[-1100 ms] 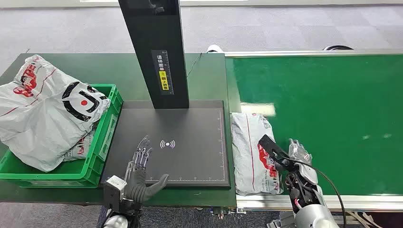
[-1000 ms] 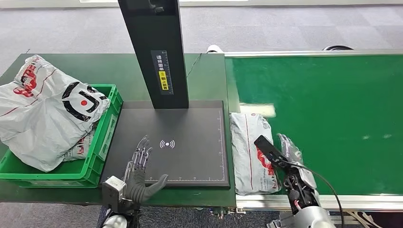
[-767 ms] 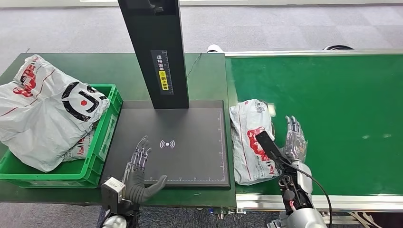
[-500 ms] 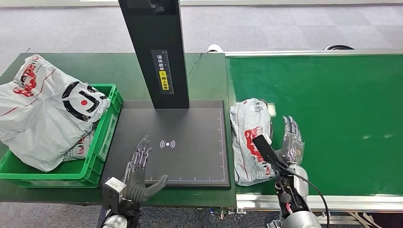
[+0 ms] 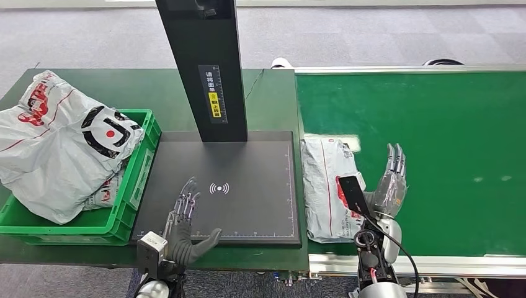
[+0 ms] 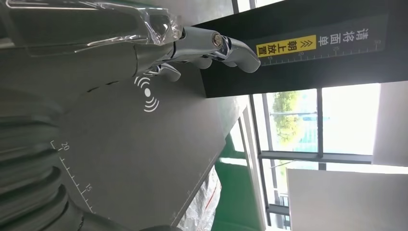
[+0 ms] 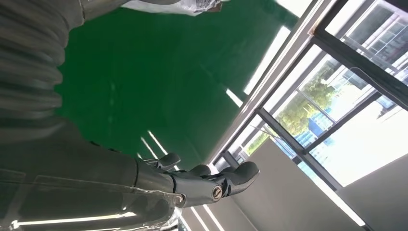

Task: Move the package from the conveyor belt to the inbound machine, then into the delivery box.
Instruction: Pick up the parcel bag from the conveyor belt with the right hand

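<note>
Hovering just right of the package (image 5: 329, 189), the right robot hand (image 5: 386, 189) is spread, gripping nothing; the package lies at the conveyor belt's (image 5: 434, 155) left end, beside the inbound machine (image 5: 248, 205), where the left robot hand (image 5: 183, 226) waits spread.

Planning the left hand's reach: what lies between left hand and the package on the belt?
Head view: bare black scanner platform between left hand and package, then its right edge.
</note>
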